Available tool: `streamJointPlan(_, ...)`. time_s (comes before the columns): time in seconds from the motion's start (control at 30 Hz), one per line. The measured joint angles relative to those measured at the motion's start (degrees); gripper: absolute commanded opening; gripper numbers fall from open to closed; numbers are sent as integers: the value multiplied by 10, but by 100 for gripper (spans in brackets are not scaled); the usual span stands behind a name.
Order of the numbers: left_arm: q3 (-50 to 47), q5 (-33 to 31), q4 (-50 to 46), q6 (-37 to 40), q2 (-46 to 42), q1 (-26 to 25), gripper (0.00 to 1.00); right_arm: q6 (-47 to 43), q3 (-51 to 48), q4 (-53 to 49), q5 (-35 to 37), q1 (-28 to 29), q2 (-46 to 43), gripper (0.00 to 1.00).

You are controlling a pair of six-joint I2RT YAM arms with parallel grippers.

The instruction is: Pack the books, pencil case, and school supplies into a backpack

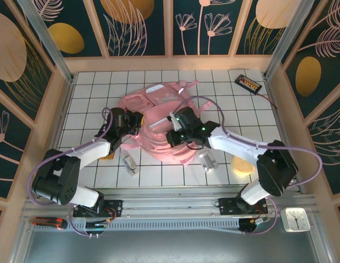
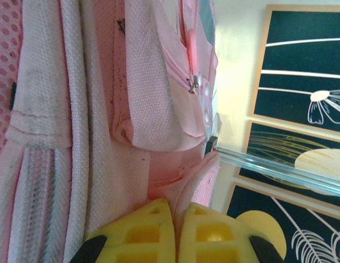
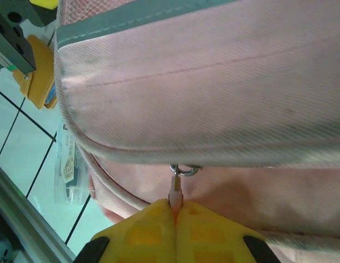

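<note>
From above, I see the backpack point(image 1: 153, 101) mid-counter point(image 1: 224, 93), with the left pincer point(image 1: 138, 125) and right pincer point(image 1: 172, 134) on it. Left wrist: the left pincer point(image 2: 174, 233) is clenched on backpack point(image 2: 148, 109) fabric. Right wrist: the right pincer point(image 3: 175, 211) is grasping the zip pull point(image 3: 174, 189).

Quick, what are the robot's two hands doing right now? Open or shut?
Left gripper: shut, pinching a fold of the backpack.
Right gripper: shut on the backpack's zip pull.
</note>
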Motion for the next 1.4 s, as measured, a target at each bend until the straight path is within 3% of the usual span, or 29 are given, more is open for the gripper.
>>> streamJointPlan(0.4,0,-59,8,-9,1,-19,0,52,130,-83,-30,24,124,0)
streamJointPlan(0.5,0,-70,13,-12,1,-21,0,75,152,-94,-44,24,141,26)
streamJointPlan(0.67,-5,-71,19,-8,0,-24,0,109,149,-76,-78,20,132,43)
streamJointPlan(0.7,-5,-67,19,-4,0,-25,4,117,135,-67,-87,13,120,46)
streamJointPlan(0.77,-5,-50,11,20,-3,-28,24,142,96,-49,-102,-12,78,55)
streamJointPlan(0.93,12,-24,-60,101,-46,-30,46,176,40,-39,-106,-103,-33,60)
streamJointPlan(1.13,70,-27,-161,240,-108,-10,54,185,27,-42,-117,-155,-77,60)
streamJointPlan(1.4,254,-7,-288,480,-14,-27,69,185,13,-35,-156,-253,-18,60)
